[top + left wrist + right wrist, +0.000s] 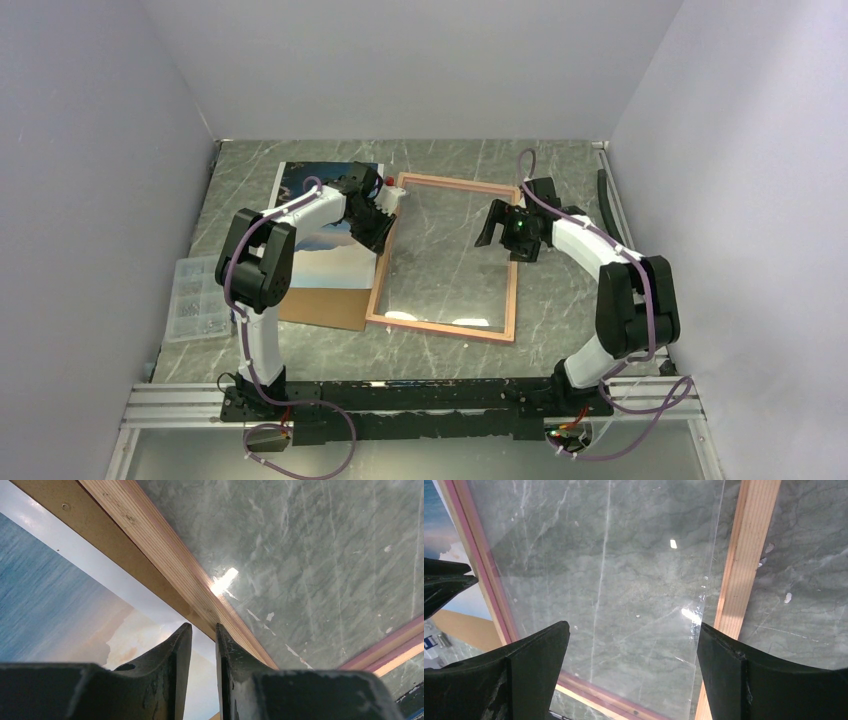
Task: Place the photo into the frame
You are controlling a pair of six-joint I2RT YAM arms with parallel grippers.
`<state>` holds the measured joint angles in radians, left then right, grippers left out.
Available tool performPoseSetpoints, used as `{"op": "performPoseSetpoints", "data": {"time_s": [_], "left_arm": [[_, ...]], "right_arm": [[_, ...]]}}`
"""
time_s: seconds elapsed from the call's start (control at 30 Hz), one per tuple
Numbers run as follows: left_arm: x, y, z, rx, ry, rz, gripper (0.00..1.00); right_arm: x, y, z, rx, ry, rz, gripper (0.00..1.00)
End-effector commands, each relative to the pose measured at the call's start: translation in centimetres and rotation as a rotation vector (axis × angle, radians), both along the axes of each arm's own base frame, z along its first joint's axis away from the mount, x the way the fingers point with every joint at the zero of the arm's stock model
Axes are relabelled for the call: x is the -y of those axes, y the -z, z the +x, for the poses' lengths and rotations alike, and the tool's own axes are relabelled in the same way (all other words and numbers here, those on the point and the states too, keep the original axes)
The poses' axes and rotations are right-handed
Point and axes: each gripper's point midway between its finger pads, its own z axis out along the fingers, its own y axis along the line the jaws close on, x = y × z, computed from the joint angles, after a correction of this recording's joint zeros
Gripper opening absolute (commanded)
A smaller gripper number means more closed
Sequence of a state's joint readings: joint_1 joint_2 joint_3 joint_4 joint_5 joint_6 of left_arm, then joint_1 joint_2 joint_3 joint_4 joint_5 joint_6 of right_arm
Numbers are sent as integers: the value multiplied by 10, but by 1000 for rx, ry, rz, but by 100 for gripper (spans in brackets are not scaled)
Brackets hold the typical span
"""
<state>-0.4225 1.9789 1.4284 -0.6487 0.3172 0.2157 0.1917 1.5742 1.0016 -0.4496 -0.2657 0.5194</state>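
- Frame (445,327) lies on the table (560,300), marble showing through its pane.
- Beside its left rail we see the photo (320,265), picture up, on a brown backing board (320,305).
- Our right gripper (633,626) hovers over the pane, fingers wide apart.
- Our left gripper (202,627) is at the far left rail, fingers nearly together; we cannot tell whether they pinch it.
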Motion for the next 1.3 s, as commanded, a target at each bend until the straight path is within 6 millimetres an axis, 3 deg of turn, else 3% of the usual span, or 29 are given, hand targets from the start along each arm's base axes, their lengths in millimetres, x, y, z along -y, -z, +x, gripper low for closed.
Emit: {"op": "performPoseSetpoints", "data": {"time_s": [0.0, 0.3, 0.73, 1.1, 1.27], "left_arm": [[-2, 12, 2, 12, 4, 22, 29], [-2, 13, 2, 10, 2, 22, 29], [-1, 13, 2, 11, -3, 18, 28], [-1, 6, 3, 16, -5, 11, 28], [-4, -11, 9, 7, -31, -25, 29]], "right_arm": [[-4, -15, 15, 56, -12, -1, 100], [-5, -1, 15, 21, -11, -5, 100], [15, 2, 19, 18, 19, -169, 100], [26, -11, 24, 51, 53, -214, 100], [36, -23, 28, 82, 104, -188, 100]]}}
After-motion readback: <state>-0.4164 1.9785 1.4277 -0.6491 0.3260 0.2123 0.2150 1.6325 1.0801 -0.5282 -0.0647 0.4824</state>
